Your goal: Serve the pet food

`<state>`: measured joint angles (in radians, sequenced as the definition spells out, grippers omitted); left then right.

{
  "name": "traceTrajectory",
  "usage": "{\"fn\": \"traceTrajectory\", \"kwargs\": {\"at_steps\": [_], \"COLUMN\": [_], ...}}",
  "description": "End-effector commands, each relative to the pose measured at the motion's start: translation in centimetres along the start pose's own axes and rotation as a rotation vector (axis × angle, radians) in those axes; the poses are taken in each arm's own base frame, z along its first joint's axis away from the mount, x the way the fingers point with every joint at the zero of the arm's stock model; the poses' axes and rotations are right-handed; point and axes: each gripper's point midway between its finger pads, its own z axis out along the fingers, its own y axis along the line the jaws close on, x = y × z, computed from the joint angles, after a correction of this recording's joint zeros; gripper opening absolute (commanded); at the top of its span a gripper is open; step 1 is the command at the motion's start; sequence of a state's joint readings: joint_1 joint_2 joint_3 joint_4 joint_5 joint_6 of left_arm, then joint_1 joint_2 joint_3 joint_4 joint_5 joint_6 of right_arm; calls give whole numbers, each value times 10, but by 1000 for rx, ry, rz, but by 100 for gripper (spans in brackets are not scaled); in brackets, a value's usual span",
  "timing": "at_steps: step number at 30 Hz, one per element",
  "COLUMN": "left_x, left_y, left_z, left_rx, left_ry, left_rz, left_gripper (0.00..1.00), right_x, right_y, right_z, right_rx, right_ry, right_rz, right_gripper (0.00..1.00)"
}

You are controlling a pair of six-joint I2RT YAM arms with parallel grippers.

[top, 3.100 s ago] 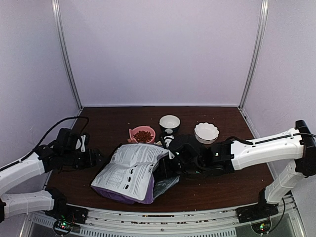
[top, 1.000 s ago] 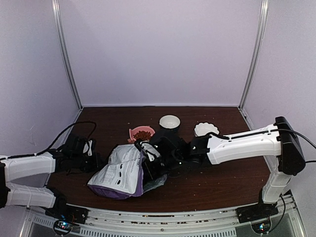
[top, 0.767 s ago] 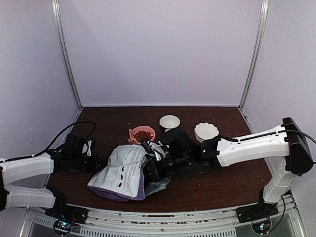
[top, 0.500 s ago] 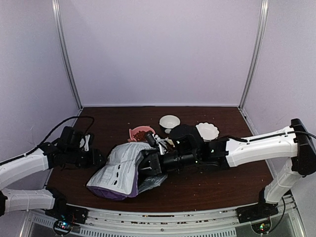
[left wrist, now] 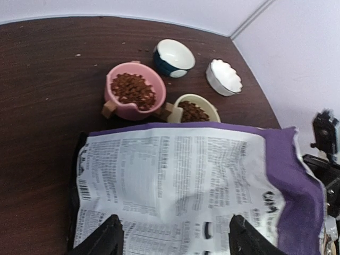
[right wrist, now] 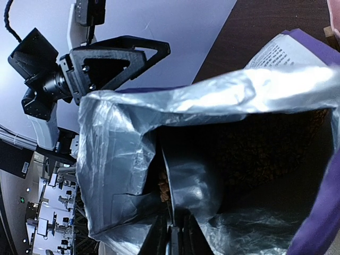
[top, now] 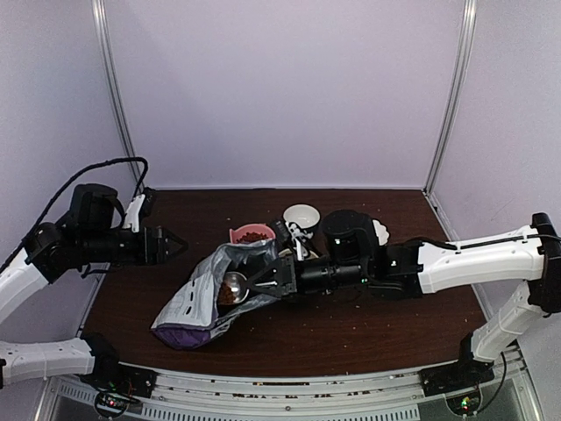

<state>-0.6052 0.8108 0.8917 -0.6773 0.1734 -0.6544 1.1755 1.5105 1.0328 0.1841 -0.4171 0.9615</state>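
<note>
**Desk:** Where's the left gripper [top: 173,244] standing?

**Field:** We're hovering it above the dark brown wooden table [top: 386,329], left of the purple-and-white printed food bag [top: 195,303]. Its fingers [left wrist: 109,240] are spreading wide and gripping nothing, w/ the bag's printed panel lying below them.

**Desk:** And the right gripper [top: 270,279]?

**Field:** We're clamping it on the handle of the silver metal scoop [top: 235,286], reaching in from the right. The scoop's bowl is sitting in the bag's silver-lined mouth w/ pellets on it.

**Desk:** Where's the reddish-brown dry kibble [left wrist: 132,89]?

**Field:** We're seeing it in four spots. It's heaping in the pink round bowl [left wrist: 114,106] and in the cream round bowl [left wrist: 212,109] just beside it. It's also riding on the scoop and, dimly, lying deep inside the bag. Both bowls are sitting just behind the bag.

**Desk:** Other dishes?

**Field:** We're spotting a navy bowl w/ white inside [left wrist: 173,56] and a white scalloped bowl [left wrist: 224,77], both farther back. Stray crumbs are dotting the tabletop.
</note>
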Motion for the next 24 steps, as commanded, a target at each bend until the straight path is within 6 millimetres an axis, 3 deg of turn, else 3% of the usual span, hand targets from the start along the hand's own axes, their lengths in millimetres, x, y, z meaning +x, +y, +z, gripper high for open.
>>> {"fn": "traceTrajectory", "kwargs": {"at_steps": [1,5,17,19,21,24], "left_x": [-8,-6,-11,-7,0,8], "left_y": [-43,-76,-130,-130,-125,-120], "left_z": [-13,-10,-10,-3,5,11], "left_rx": [77,134,204,195,172,152], "left_ry": [1,40,48,65,95,125], "left_rz": [70,129,235,239,242,237], "left_gripper": [71,74,78,78,71,52], "right_x": [-37,-38,-37,-38,-39,-41], "right_y": [53,50,37,34,32,28], "right_z": [-23,-25,-21,-21,-22,-28], "right_rx": [-170,-150,-119,-112,-109,-116], "right_ry": [-144,-154,-159,-161,-167,-184], "right_rz": [-40,-42,-21,-15,-1,38], "right_gripper": [0,0,0,0,0,0]}}
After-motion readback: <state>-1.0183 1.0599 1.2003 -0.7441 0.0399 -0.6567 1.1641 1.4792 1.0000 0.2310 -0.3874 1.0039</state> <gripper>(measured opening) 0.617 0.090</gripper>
